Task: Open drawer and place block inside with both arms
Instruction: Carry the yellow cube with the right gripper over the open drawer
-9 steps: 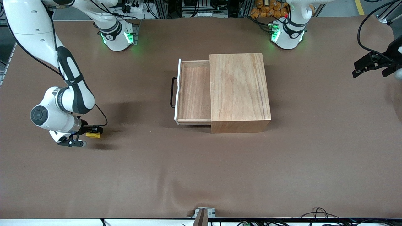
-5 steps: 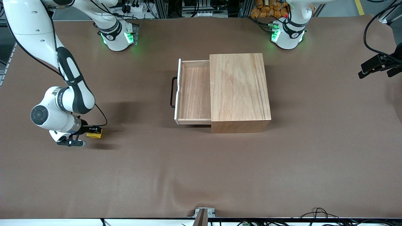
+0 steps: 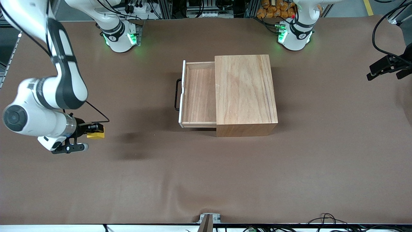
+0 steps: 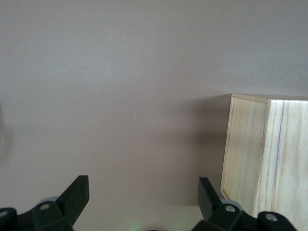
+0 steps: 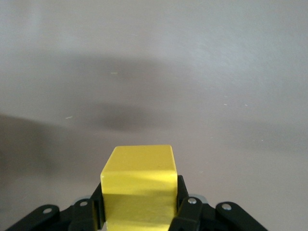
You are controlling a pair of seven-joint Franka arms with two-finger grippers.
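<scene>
Gripping block point(image 3: 96, 134), right claw point(image 3: 93, 129) over table point(image 3: 206, 180).

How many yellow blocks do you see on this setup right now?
1. The block is clamped in the right tool, lifted above the table toward the right arm's end, well short of the open drawer. The box could hide others.

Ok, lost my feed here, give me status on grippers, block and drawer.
Right gripper shut on block, lifted over table. Left gripper open, waiting beside wooden box. Drawer open, nothing inside, path unobstructed.
</scene>
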